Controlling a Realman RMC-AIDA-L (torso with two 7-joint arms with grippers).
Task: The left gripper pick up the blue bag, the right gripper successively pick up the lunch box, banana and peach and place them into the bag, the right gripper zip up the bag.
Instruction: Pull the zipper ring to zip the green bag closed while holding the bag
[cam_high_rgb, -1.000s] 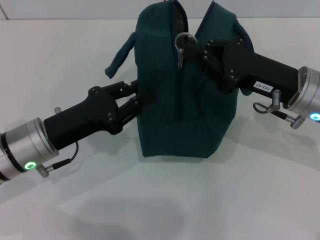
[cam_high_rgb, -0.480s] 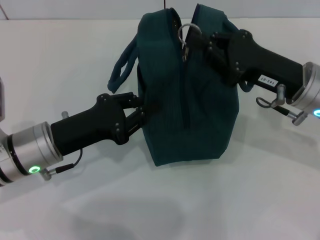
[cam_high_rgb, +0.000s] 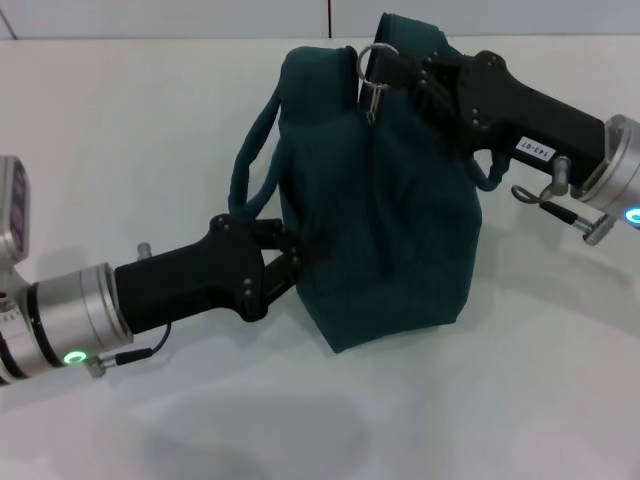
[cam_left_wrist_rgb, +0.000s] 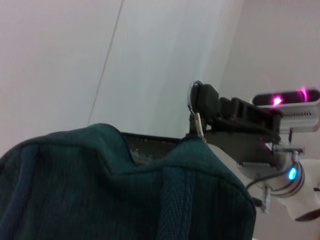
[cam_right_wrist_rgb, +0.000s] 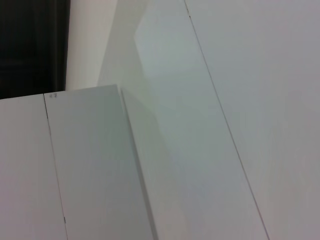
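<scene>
Change since the earlier head frames: the blue bag (cam_high_rgb: 395, 200) has swung and shifted toward the robot's right and away from the camera; its handle loop now hangs longer on the left side; the ring zip pull (cam_high_rgb: 375, 62) is at the bag's top edge, and the right arm has barely moved.

Item, left gripper (cam_high_rgb: 300, 262): low on the bag's left side, fingers pinched onto the fabric, bracing the bag.

Item, right gripper (cam_high_rgb: 398, 72): at the top of the bag, fingers closed on the ring zip pull; the left wrist view shows the ring (cam_left_wrist_rgb: 194, 95) held at the claw tip above the bag's rim.

Item, bag: standing on the white table (cam_high_rgb: 520, 400), slightly tilted, seam down its near face looking closed. The left wrist view shows a short gap with foil lining at the top.

Lunch box, banana, peach: not visible anywhere, judged already inside.

Progress, as a judgement: packing done, zipping in its last stretch. Remaining: close the final gap, release both grips.
</scene>
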